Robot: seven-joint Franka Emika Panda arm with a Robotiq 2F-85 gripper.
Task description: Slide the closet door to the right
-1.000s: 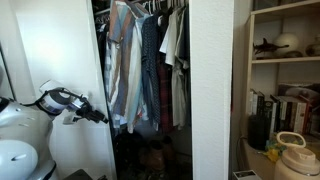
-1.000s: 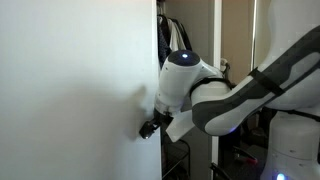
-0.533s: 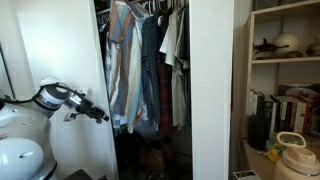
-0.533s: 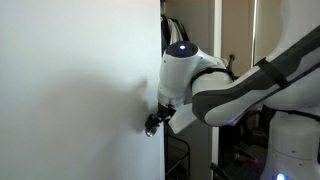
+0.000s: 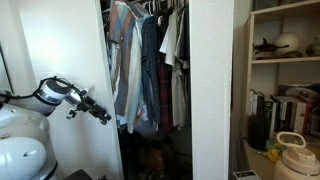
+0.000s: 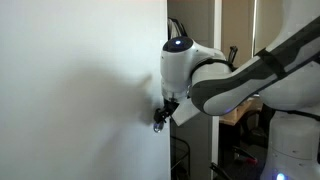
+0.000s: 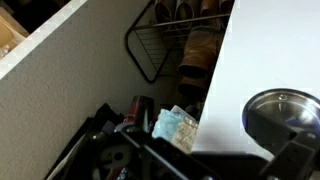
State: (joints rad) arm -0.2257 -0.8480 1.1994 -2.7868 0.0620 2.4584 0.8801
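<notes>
Gripper (image 5: 100,113) sits against the right edge of the closet door (image 5: 55,45), its fingers spread wide open. That tall white door fills the left of both exterior views, its round recessed pull (image 7: 285,118) showing clearest in the wrist view. Right of it hang clothes (image 5: 145,60) in the dim opening, then a narrower white panel (image 5: 212,90) and a bookshelf (image 5: 285,70); a wire rack (image 7: 160,45) sits low in the shadowed closet.

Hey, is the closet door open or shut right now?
Partly open. In an exterior view, hanging clothes show in the wide gap between the door and the narrow white panel.
</notes>
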